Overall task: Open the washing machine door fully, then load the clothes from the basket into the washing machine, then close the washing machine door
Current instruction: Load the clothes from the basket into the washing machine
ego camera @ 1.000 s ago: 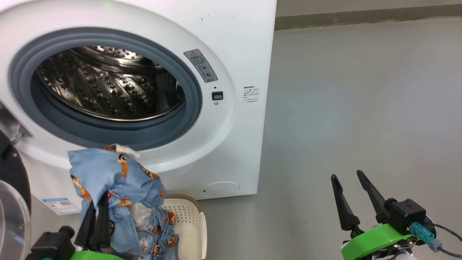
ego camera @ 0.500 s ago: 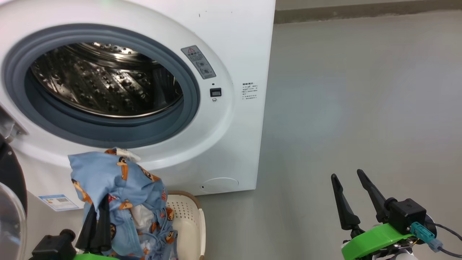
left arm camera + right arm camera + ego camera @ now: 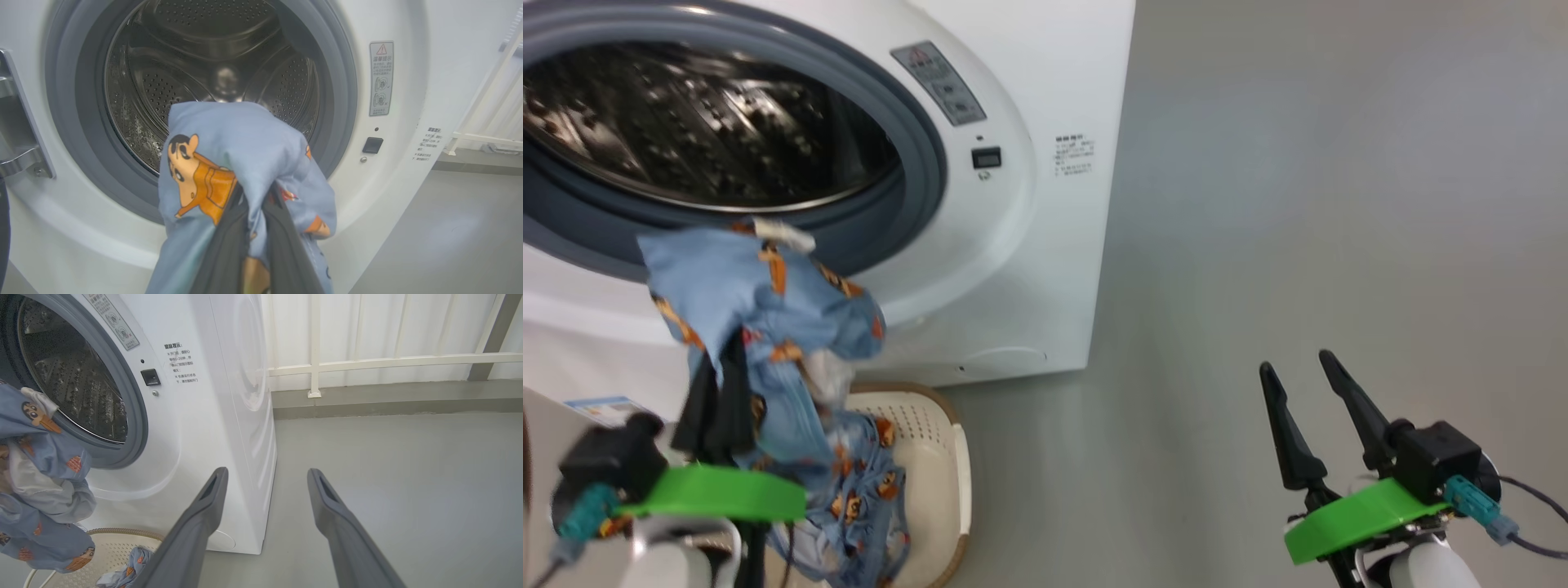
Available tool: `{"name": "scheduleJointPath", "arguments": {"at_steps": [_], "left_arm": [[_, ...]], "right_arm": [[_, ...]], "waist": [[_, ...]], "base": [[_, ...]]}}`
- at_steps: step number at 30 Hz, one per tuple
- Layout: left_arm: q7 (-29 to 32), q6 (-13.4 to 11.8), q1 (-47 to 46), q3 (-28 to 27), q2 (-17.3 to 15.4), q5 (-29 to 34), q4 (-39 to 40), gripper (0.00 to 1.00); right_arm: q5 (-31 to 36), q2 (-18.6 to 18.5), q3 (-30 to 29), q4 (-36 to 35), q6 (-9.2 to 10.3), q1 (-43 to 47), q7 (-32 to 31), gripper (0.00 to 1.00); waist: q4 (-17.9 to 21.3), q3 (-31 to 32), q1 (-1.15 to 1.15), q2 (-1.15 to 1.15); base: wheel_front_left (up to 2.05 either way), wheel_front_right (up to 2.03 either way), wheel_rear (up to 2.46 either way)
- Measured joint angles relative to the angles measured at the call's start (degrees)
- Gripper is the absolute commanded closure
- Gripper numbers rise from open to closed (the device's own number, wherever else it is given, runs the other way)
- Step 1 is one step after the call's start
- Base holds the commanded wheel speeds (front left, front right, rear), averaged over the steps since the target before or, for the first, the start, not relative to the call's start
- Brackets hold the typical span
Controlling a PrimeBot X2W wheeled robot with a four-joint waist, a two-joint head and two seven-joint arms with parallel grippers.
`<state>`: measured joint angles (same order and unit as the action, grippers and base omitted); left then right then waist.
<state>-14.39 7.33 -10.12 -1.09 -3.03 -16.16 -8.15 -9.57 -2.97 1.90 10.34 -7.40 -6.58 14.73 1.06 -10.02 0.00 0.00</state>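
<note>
Light blue fabric printed with orange-brown cartoon figures, the clothes (image 3: 760, 294) hang from the left gripper (image 3: 723, 371), whose dark fingers are pressed together on the cloth. In the head view the bundle sits toward eight o'clock. It is lifted above the basket (image 3: 956, 457), and its top is level with the lower lip of the grey-blue gasket (image 3: 923, 163) of the washing machine (image 3: 1045, 82). More of the same printed cloth trails down to the basket at seven o'clock.

In the left wrist view the fabric drapes over the fingers at six o'clock. The perforated steel drum (image 3: 212, 61) gapes straight behind it, from the centre up to twelve o'clock. A warning sticker (image 3: 381, 77) shows on the white front at two o'clock.

The right gripper (image 3: 1294, 363) is at four o'clock in the head view, well apart from the machine. Its fingers are spread wide over the grey floor (image 3: 1339, 204). Its own wrist view shows the bundle at nine o'clock, just in front of the drum mouth, and the basket's brown rim at seven o'clock.
</note>
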Motion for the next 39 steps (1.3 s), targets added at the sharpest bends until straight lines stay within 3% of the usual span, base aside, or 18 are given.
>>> {"name": "scheduleJointPath", "arguments": {"at_steps": [22, 28, 33, 39], "left_arm": [[-0.3, 0.0, -28.8, -0.9, -9.8, -3.8, -12.7, 1.0], [0.4, 0.0, -39.2, 2.7, -13.4, -7.9, -22.7, 1.0], [5.4, 0.0, -50.2, 8.3, -16.2, -12.2, -30.9, 1.0], [11.6, 0.0, -57.2, 12.2, -16.7, -15.2, -37.6, 1.0]], "right_arm": [[-0.8, 0.0, 2.5, -2.3, 0.0, -7.5, 0.0, 0.0], [-1.1, 0.0, 3.1, -2.3, 0.0, -8.5, 0.0, 0.0], [-1.5, 0.0, 4.7, -2.2, 0.0, -10.7, 0.0, 0.0], [-1.8, 0.0, 5.1, -2.0, 0.0, -11.1, 0.0, 0.0]], "waist": [[3.7, -17.0, 0.0, 0.0], [4.4, -21.6, 0.0, 0.0], [5.1, -25.2, 0.0, 0.0], [5.8, -27.7, 0.0, 0.0]], "base": [[0.0, 0.0, 0.0], [0.0, 0.0, 0.0], [0.0, 0.0, 0.0], [0.0, 0.0, 0.0]]}}
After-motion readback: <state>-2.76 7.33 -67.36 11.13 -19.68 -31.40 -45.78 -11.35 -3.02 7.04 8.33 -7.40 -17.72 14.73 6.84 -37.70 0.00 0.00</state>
